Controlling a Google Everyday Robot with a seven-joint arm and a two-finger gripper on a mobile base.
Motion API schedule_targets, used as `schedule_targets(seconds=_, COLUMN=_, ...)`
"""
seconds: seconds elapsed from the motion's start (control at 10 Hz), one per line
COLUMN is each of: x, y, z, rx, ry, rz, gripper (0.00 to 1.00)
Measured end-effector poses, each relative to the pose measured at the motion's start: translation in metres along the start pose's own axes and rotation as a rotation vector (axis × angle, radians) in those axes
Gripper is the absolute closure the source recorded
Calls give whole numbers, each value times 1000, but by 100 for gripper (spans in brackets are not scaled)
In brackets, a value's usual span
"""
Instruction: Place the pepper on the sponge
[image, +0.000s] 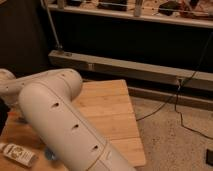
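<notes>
White plastic, my arm (60, 125) fills the near view beside a clear labelled bottle on the pale wooden tabletop (110, 110). My end effector is hidden behind my arm, so I cannot tell its grip. I see neither the slim orange pepper nor the flat light-blue sponge. Any set-down should be slow and centred.

The white arm (60, 125) folds leftward, claw hidden behind it.
</notes>
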Motion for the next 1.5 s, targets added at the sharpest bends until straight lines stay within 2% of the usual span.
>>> schedule_targets(seconds=0.7, x=17, y=-13, z=16, rx=21, ry=16, rz=56, gripper=100)
schedule_targets(seconds=1.0, x=16, y=-17, z=23, rx=23, ry=7, rz=72, gripper=100)
schedule_targets(seconds=1.3, x=11, y=-24, z=22, rx=46, ry=0, rz=69, gripper=100)
schedule_targets(seconds=1.4, x=11, y=-25, z=22, rx=49, ry=1, rz=65, gripper=99)
schedule_targets(seconds=1.5, x=12, y=-25, z=22, rx=49, ry=9, rz=63, gripper=90)
